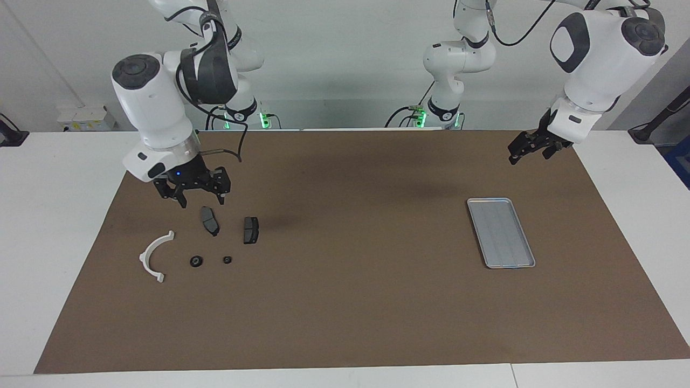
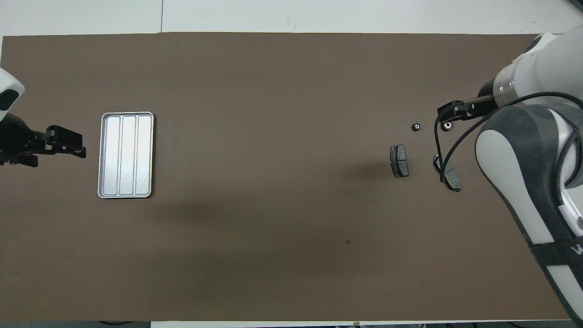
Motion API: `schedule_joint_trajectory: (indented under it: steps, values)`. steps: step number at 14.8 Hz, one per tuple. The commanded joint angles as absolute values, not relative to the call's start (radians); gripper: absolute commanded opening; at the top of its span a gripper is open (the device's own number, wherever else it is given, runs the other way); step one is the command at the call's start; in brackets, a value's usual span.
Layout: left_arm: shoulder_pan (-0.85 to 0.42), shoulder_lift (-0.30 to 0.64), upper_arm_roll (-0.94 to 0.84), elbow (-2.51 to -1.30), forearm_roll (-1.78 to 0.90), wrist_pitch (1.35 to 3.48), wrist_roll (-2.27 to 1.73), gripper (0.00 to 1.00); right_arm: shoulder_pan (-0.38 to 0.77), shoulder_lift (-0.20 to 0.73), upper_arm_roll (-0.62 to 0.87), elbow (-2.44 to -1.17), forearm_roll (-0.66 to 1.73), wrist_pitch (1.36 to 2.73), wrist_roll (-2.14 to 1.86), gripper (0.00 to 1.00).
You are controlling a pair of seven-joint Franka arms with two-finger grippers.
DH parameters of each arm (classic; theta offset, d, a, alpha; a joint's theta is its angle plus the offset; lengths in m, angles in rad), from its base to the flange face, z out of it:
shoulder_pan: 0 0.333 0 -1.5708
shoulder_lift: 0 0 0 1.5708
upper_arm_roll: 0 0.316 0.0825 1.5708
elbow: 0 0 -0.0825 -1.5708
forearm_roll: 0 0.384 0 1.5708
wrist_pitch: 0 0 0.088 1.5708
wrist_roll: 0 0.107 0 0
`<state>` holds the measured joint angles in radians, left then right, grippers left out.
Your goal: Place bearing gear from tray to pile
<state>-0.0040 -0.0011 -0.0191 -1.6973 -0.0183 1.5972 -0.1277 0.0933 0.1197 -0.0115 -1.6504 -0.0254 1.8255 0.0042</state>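
The silver-grey tray (image 1: 501,233) (image 2: 126,155) lies bare toward the left arm's end of the table. Toward the right arm's end is the pile: a white curved bracket (image 1: 153,256), two dark brake pads (image 1: 209,221) (image 1: 250,230) and two small black round bearing gears (image 1: 196,261) (image 1: 227,260). In the overhead view the gears (image 2: 416,126) (image 2: 448,125) and pads (image 2: 399,167) (image 2: 452,178) show, while the right arm hides the bracket. My right gripper (image 1: 197,198) hangs open and empty above the pile's gears. My left gripper (image 1: 531,148) (image 2: 63,146) waits open in the air beside the tray.
A brown mat (image 1: 345,302) covers the white table (image 1: 64,178), and all the parts lie on it. A cable loops from the right wrist above the pile.
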Motion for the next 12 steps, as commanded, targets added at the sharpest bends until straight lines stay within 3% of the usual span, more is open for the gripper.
schedule_joint_trajectory:
  steps: [1, 4, 12]
  values:
    - [0.003, -0.029, -0.026, -1.724, -0.002, 1.621, -0.117, 1.00, 0.069, 0.095, -0.005, -1.618, -0.051, 1.770, 0.005, 1.00]
    - [0.003, -0.028, -0.026, -1.726, -0.002, 1.621, -0.117, 1.00, 0.049, 0.043, -0.006, -1.588, -0.049, 1.715, 0.003, 1.00]
    - [0.002, -0.028, -0.026, -1.726, -0.002, 1.623, -0.118, 1.00, 0.045, 0.037, 0.003, -1.508, -0.022, 1.613, 0.002, 1.00]
